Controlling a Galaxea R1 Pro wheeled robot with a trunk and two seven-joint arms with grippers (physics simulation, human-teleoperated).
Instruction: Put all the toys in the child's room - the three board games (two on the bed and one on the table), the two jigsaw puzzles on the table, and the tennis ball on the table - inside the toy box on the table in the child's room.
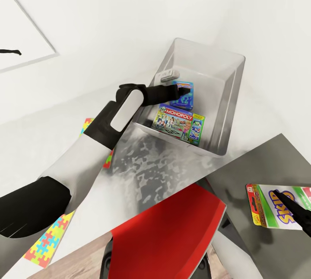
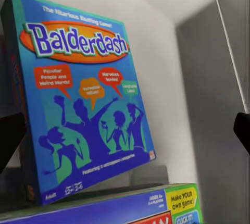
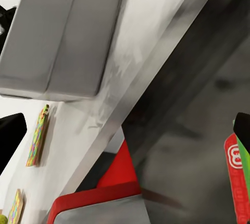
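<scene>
Head view: left pincer (image 1: 185, 91) open inside toy box (image 1: 231, 97) beside Balderdash game (image 1: 183, 94); right pincer (image 1: 298, 212) open above Skip-Bo game (image 1: 276, 212).

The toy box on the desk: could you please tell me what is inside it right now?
The toy box holds two board games: a Monopoly box and a blue Balderdash box propped upright behind it. The left gripper reaches in, hiding part of the floor.

Inside the light grey plastic toy box (image 1: 224, 110): blue Balderdash game box (image 1: 185, 90) behind white-green Monopoly box (image 1: 179, 125). Left on the speckled table (image 1: 172, 166), two multicoloured jigsaw sheets (image 1: 45, 242). Right, on the dark grey wing (image 1: 268, 162), green-yellow-red Skip-Bo box (image 1: 276, 212).
</scene>
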